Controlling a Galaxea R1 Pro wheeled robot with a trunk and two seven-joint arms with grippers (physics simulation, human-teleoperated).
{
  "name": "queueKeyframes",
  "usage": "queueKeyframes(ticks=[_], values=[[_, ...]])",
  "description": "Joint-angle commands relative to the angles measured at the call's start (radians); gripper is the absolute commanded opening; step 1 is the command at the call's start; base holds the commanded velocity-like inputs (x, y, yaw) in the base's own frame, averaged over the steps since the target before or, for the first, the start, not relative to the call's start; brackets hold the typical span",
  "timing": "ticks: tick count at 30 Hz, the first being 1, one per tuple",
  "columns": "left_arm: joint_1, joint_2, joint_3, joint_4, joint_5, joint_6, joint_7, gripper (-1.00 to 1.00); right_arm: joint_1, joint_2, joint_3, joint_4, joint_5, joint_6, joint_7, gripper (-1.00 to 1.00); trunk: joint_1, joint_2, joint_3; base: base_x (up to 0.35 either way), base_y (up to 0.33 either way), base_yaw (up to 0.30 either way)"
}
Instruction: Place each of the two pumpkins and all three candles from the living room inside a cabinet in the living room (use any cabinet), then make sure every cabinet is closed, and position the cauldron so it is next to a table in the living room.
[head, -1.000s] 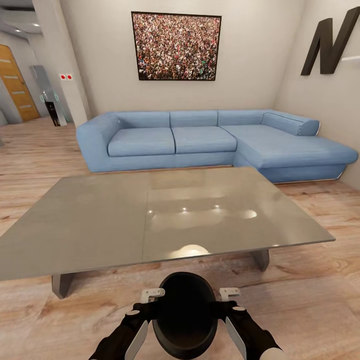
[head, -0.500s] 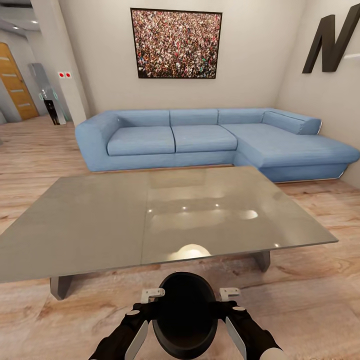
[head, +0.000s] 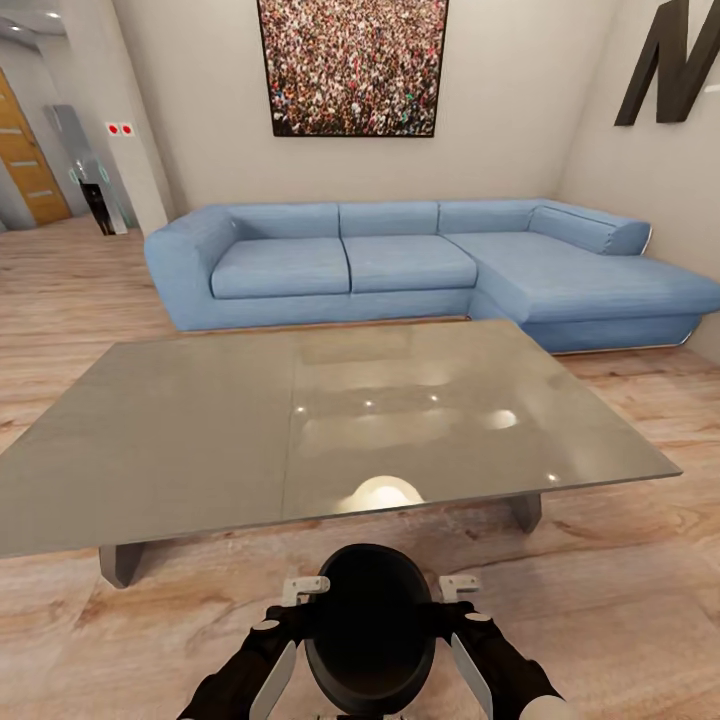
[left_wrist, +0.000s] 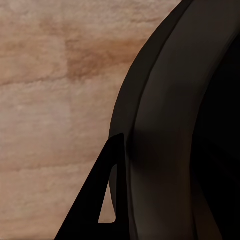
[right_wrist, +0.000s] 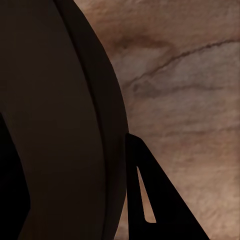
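Observation:
I hold the black round cauldron (head: 370, 628) low in front of me, over the wood floor. My left gripper (head: 308, 600) and right gripper (head: 452, 598) are each shut on its rim, one on either side. In the left wrist view a dark finger (left_wrist: 100, 200) lies against the cauldron's outer wall (left_wrist: 175, 125). The right wrist view has a finger (right_wrist: 150, 200) beside the wall (right_wrist: 60, 125) too. Just beyond the cauldron stands the low grey glassy table (head: 200, 440), its near edge a short way off. The pumpkins, candles and cabinet are out of view.
A blue corner sofa (head: 400, 265) stands behind the table against the wall, under a framed crowd picture (head: 350, 65). Wood floor (head: 620, 590) stretches to the right of the table and to the left, toward a hallway with an orange door (head: 25, 150).
The whole view has shifted: the sofa and picture sit higher and the table looks slightly nearer, so the camera has moved. The cauldron stays in the same place between both grippers.

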Motion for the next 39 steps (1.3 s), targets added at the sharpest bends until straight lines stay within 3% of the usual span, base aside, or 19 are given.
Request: queueKeyframes(ticks=[1,30,33,39], values=[[-0.001,0.001,-0.006,-0.004,0.0,0.004,0.01,-1.0,0.0,-0.001,0.007,0.0,-0.014,0.006,-0.003,-1.0,0.0,0.0,-0.001,0.0,0.0,0.0],[-0.001,0.001,-0.006,-0.004,0.0,0.004,0.01,-1.0,0.0,-0.001,0.007,0.0,-0.014,0.006,-0.003,-1.0,0.0,0.0,-0.001,0.042,0.0,0.0],[-0.001,0.001,-0.006,-0.004,0.0,0.004,0.01,-1.0,0.0,-0.001,0.007,0.0,-0.014,0.006,-0.003,-1.0,0.001,-0.001,-0.012,0.0,0.0,0.0],[-0.001,0.001,-0.006,-0.004,0.0,0.004,0.01,-1.0,0.0,-0.001,0.007,-0.004,-0.014,0.006,-0.003,-1.0,0.001,-0.001,-0.012,0.0,0.0,0.0]])
